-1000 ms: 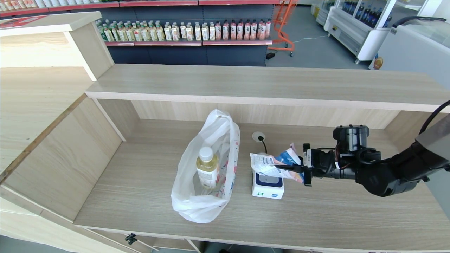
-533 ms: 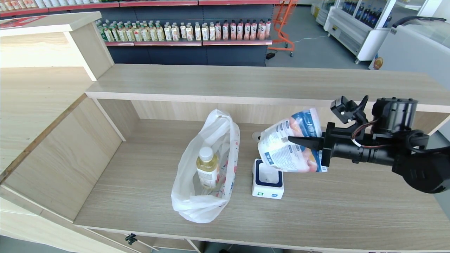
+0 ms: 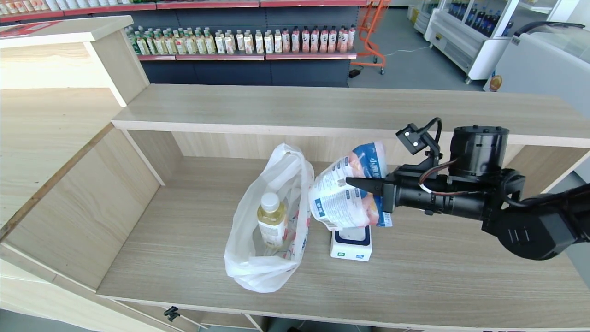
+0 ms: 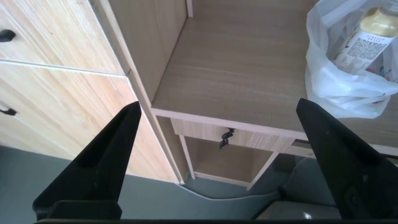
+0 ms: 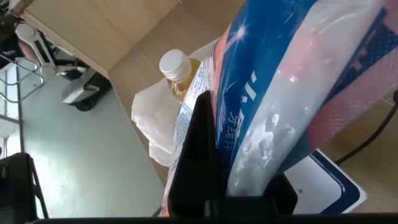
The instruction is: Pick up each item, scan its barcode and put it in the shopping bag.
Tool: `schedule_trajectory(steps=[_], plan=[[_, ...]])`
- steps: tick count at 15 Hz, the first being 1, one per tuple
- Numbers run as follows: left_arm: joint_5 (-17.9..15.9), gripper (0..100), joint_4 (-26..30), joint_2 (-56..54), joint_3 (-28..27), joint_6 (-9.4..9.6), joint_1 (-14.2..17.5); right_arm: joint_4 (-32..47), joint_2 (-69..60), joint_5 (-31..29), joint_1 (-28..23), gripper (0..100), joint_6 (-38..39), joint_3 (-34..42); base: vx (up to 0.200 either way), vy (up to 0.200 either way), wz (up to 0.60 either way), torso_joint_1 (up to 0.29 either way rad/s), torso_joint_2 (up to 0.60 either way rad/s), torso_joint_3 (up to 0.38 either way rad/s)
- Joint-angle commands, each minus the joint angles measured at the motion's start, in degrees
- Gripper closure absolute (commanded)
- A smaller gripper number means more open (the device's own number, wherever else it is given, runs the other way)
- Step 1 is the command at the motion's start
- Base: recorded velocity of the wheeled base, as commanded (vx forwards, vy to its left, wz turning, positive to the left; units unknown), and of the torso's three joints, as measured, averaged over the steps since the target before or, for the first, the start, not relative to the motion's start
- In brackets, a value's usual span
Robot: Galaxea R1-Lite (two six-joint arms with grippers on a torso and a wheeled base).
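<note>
Glossy plastic, blue at one end and white with pink along the rest, makes up the snack pouch [image 3: 343, 196] in the head view. The right tool [image 3: 364, 186] is clamped across its middle and holds it in the air above the scanner [image 3: 351, 246], a white box with a dark blue face, and just beside the shopping bag [image 3: 258, 263]. The pouch's long axis slants, its blue end up and away from the robot and its white printed end down toward the bag. Thin, crinkled and white, the bag stands open on the wood-grain surface [image 3: 415, 276] with a yellow-filled bottle [image 3: 272, 221] upright inside. In the left wrist view the left tool [image 4: 217, 106] hangs with its dark wedge fingers wide apart, off the surface's near edge, with bag [image 4: 336, 87] and bottle [image 4: 367, 37] beyond. In the right wrist view a black finger [image 5: 199, 155] presses the pouch [image 5: 298, 93], with the bottle's white cap [image 5: 174, 64] and the scanner [image 5: 336, 180] below.
</note>
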Motion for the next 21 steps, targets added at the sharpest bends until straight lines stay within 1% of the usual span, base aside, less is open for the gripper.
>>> schedule_trajectory(steps=[1,4,7,13,15,19,21], plan=[[0.0,0,0.0,0.0,0.0,0.00,0.0,-0.1,10.1,-1.0,1.8,100,-0.1,-8.6,0.000,0.000,0.00,0.000,0.00,0.000],[0.0,0,0.0,0.0,0.0,0.00,0.0,0.0,17.4,-3.9,2.2,100,-1.6,-16.1,0.000,0.000,0.00,0.000,0.00,0.000],[0.0,0,0.0,0.0,0.0,0.00,0.0,0.1,21.6,-3.9,3.2,100,-1.6,-21.2,0.000,0.000,0.00,0.000,0.00,0.000],[0.0,0,0.0,0.0,0.0,0.00,0.0,0.2,27.6,-3.9,3.9,100,-1.8,-28.2,0.000,0.000,0.00,0.000,0.00,0.000],[0.0,0,0.0,0.0,0.0,0.00,0.0,0.2,28.6,-3.9,4.0,100,-2.1,-29.0,0.000,0.000,0.00,0.000,0.00,0.000],[0.0,0,0.0,0.0,0.0,0.00,0.0,0.0,29.5,-3.5,4.1,100,-8.2,-26.9,0.000,0.000,0.00,0.000,0.00,0.000],[0.0,0,0.0,0.0,0.0,0.00,0.0,0.0,29.8,-3.2,4.1,100,-8.7,-27.0,0.000,0.000,0.00,0.000,0.00,0.000]])
